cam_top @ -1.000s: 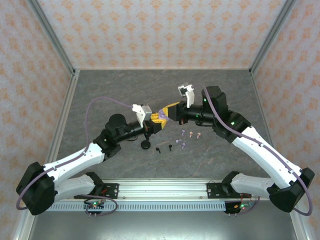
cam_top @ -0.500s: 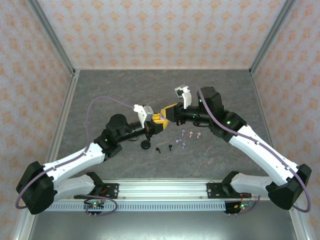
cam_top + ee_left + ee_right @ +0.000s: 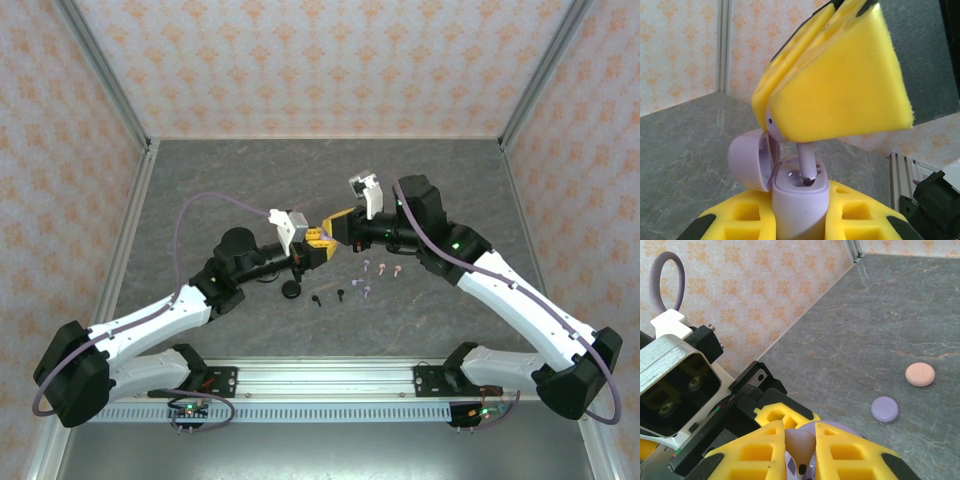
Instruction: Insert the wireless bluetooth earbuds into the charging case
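Lilac earbud [image 3: 806, 162] stands upright, stem toward 6 o'clock; your right gripper [image 3: 337, 222] pinches it, left gripper [image 3: 316, 242] clamps the case [image 3: 800, 197]

Tools meet nose to nose mid-bench. Left tool [image 3: 318, 244] is clamped on the lilac case [image 3: 800, 200]. Right tool [image 3: 338, 223] sits above it, pinching an earbud [image 3: 805, 162] stem-down in one socket. No gap to pass between them.

Case's open lid [image 3: 747, 160] stands just beside the right tool's yellow pad [image 3: 840, 85], tight on that side.

Pocket between left arm [image 3: 160, 320] and right arm [image 3: 510, 295], near side: loose earbuds [image 3: 367, 267] and a black round case [image 3: 291, 289] in the way.

Far strip of the bench [image 3: 320, 160] is bare up to the back wall [image 3: 300, 60].

Right wrist view: pink disc [image 3: 920, 374] and lilac disc [image 3: 885, 409] lie apart on the bench past the tools.
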